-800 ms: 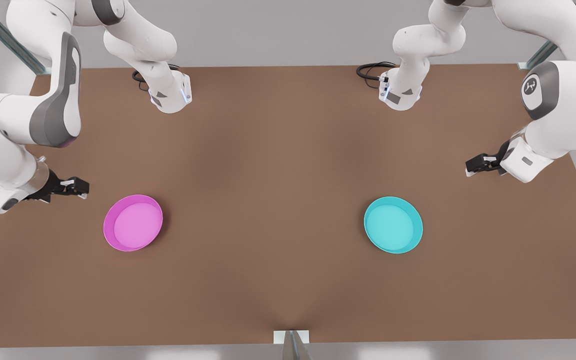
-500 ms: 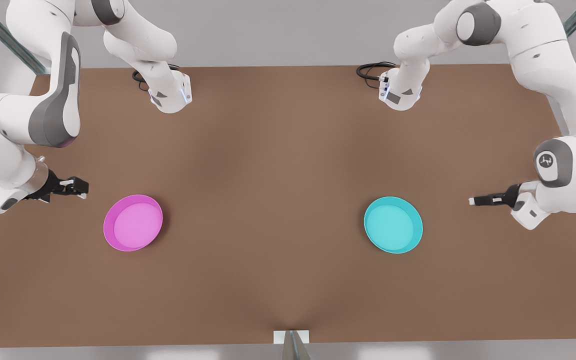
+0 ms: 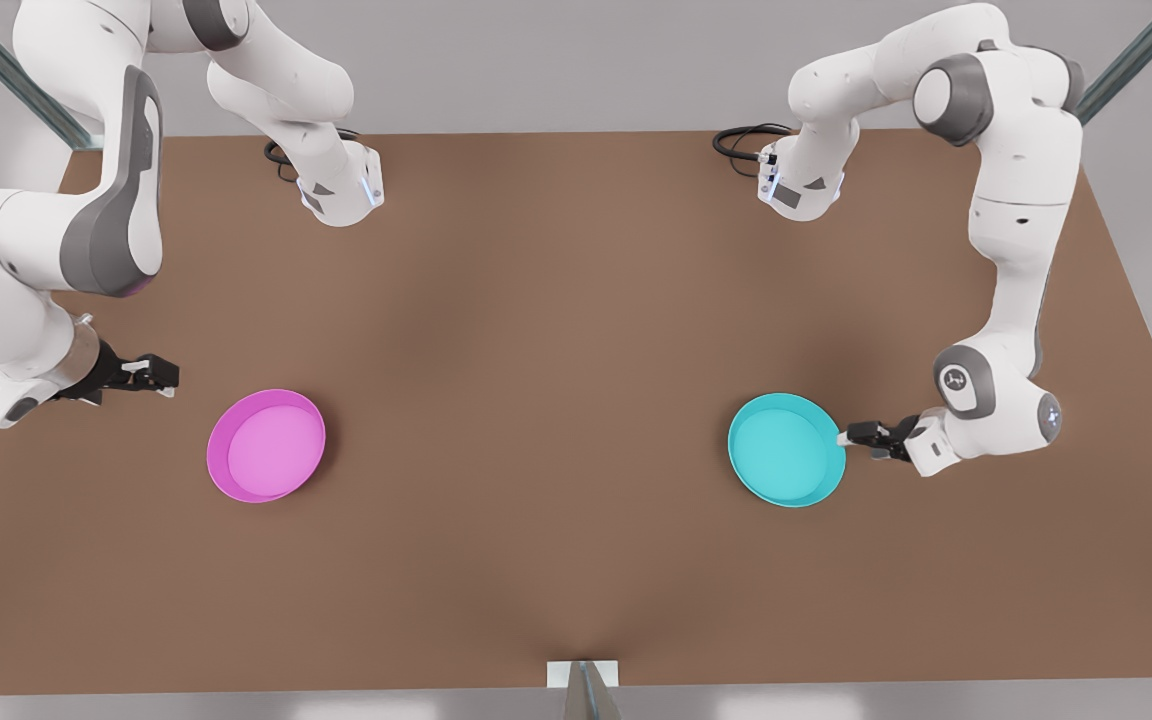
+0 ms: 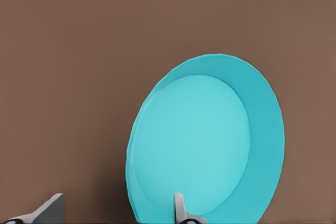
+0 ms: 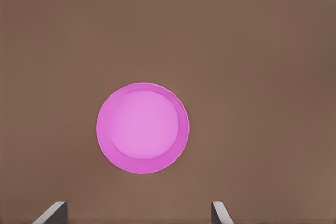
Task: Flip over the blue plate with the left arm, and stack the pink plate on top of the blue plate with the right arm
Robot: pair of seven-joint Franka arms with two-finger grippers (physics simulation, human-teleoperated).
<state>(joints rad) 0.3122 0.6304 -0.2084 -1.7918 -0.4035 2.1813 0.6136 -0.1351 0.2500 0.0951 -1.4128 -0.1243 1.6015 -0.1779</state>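
**Left tool arrives at the blue plate's rim**

Since the earlier frames, the arm on the front view's right has swung down and inward, bringing the left tool (image 3: 848,436) from well out near the tabletop's edge to just beside the blue plate (image 3: 786,449). The other arm has stayed put.

Left tool: its fingers are open, low over the tabletop (image 3: 556,400), pointing toward the front view's left. In the left wrist view one fingertip (image 4: 180,208) overlaps the plate's rim while the other sits clear of it off to the side, so the rim looks to lie between the fingers, not yet pinched. I cannot tell whether the finger touches the rim.

The blue plate lies flat, open side up, right of centre, and directly ahead of the left tool along its pointing line. That is the relation the flip depends on: the tool meets the rim edge-on from the plate's right, so closing there should give a hold for turning it over.

Right tool (image 3: 158,375): open, waiting at the front view's left, near the pink plate (image 3: 266,445) but apart from it. In the right wrist view the pink plate (image 5: 142,127) sits ahead between the fingers, open side up. The two plates are well apart.
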